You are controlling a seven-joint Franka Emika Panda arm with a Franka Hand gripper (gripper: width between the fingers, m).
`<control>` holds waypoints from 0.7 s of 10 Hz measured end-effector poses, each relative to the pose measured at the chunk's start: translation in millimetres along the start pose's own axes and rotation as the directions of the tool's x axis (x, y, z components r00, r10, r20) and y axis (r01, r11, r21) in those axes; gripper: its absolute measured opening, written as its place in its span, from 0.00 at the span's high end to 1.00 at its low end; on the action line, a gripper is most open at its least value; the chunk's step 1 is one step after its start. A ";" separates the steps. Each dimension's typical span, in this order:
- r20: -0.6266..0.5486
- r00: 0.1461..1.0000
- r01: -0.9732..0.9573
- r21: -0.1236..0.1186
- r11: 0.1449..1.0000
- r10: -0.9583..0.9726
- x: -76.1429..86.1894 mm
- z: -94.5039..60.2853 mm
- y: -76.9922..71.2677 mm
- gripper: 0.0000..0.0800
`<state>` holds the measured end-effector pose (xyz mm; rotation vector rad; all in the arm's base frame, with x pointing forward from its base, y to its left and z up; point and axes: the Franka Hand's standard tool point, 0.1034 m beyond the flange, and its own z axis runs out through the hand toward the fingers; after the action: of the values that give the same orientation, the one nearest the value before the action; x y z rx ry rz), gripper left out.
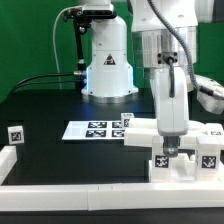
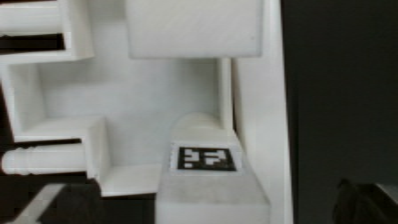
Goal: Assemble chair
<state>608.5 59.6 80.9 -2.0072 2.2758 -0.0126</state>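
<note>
**Item: chair kit, partly grouped, with the arm lowered onto it**

- **Chair** (image 1: 186, 158): white blocky panels with black-and-white tags. They stand together at the front of the table, on the exterior view's right of the marker board (image 1: 95, 128) and nearer the camera than it. They appear to be pushed against the border rail (image 1: 80, 172), probably so that the rail braces them while parts are joined.
- **Gripper** (image 1: 172, 150): hangs straight down into the cluster, on the same side of the marker board. It stands open. Its fingertips are sunk among white parts in the exterior view, and the wrist view shows both fingers, wide apart, at its bottom corners.
- **Wrist view**: a framed panel with ribs and stub pegs fills the picture, and a square tag (image 2: 205, 158) is close under the camera. From this I judge the step to be a seating or an alignment.
- **Small tagged block** (image 1: 15, 133): lies alone, well apart from the marker board on the exterior view's left, by the rail there. It is probably waiting for a later step.
- **Table** (image 1: 50, 150): matt black and flat, with white rails along its edges.
- **Room**: the robot base (image 1: 108, 65) stands behind the marker board, with a green backdrop behind it.
</note>
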 end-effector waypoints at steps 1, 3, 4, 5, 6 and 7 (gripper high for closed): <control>-0.001 1.000 0.019 0.000 1.000 -0.019 0.1 0.2 0.1 0.19; 0.002 0.983 0.185 0.010 0.983 -0.185 -4.2 -5.6 2.7 0.19; -0.008 0.941 0.338 0.028 0.941 -0.338 -5.5 -7.6 8.8 0.19; -0.009 0.884 0.468 0.028 0.883 -0.468 -5.9 -10.5 17.1 0.19; -0.010 0.827 0.562 0.029 0.826 -0.562 -7.2 -12.5 21.7 0.19; -0.016 0.777 0.630 0.030 0.776 -0.630 -7.0 -12.0 23.5 0.19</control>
<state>585.1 68.8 91.5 -2.6414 1.4701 -0.1100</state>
